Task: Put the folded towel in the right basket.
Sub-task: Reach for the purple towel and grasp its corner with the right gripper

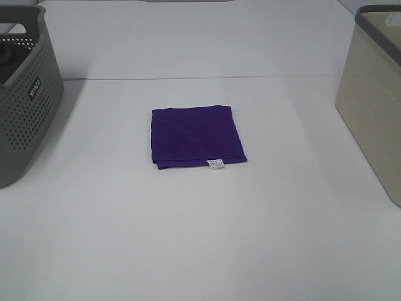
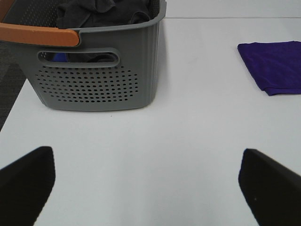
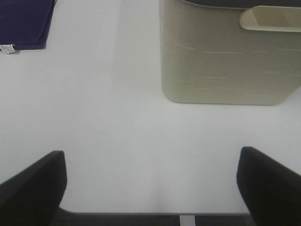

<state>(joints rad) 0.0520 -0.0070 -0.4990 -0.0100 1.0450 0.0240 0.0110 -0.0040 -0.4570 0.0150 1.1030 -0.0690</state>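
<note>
A folded purple towel (image 1: pixel 196 137) with a small white tag lies flat in the middle of the white table. It also shows in the left wrist view (image 2: pixel 275 66) and in the right wrist view (image 3: pixel 24 23). The right basket (image 1: pixel 374 94) is beige with a grey rim and stands at the table's right edge; the right wrist view shows its side (image 3: pixel 225 61). My left gripper (image 2: pixel 150 188) is open and empty over the table near the grey basket. My right gripper (image 3: pixel 153 188) is open and empty near the table's front edge, short of the beige basket. Neither gripper shows in the exterior high view.
A grey perforated basket (image 1: pixel 25 94) stands at the left edge; the left wrist view shows it (image 2: pixel 94 70) holding dark clothes, with an orange handle (image 2: pixel 40 35). The table's front edge (image 3: pixel 155 214) shows under my right gripper.
</note>
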